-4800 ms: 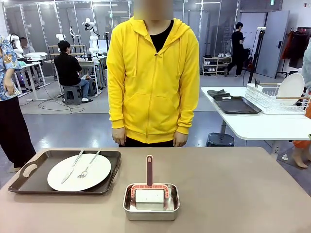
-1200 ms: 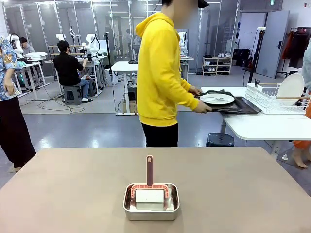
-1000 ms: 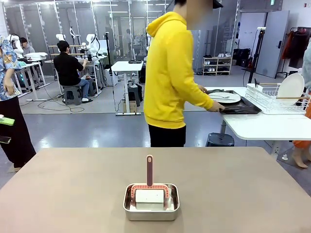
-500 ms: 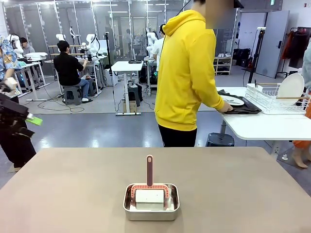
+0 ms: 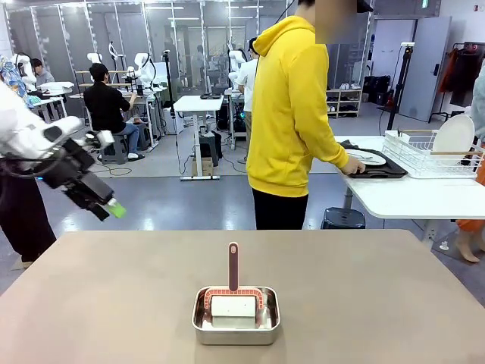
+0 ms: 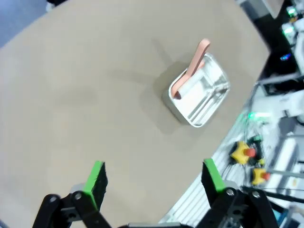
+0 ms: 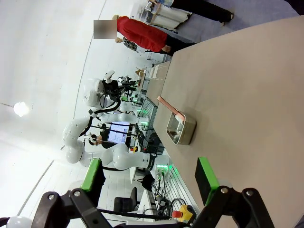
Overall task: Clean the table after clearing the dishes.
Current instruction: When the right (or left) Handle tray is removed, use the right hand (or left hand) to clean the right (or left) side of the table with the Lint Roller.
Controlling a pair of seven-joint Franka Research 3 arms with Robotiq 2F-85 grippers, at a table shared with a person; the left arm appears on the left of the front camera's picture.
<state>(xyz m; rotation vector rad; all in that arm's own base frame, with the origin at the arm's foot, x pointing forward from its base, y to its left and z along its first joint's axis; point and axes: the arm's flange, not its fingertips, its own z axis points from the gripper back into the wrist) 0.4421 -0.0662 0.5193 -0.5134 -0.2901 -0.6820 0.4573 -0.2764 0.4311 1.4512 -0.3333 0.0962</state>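
Bright, even light. Pan [image 6: 200, 95] casts a soft shadow on the table [image 6: 71, 95]; left wrist view is blurry; a lamp [image 7: 20, 109] glares in the right.

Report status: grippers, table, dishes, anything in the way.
Left gripper open, high over table. Right gripper open, empty. Dishes off table, on white side table at person's hand. Pan with brush mid-table, in the way.

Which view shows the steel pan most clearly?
The front view: the pan sits near and level, brush handle upright. The left wrist view shows it from above, tilted; the right wrist view, small and sideways.
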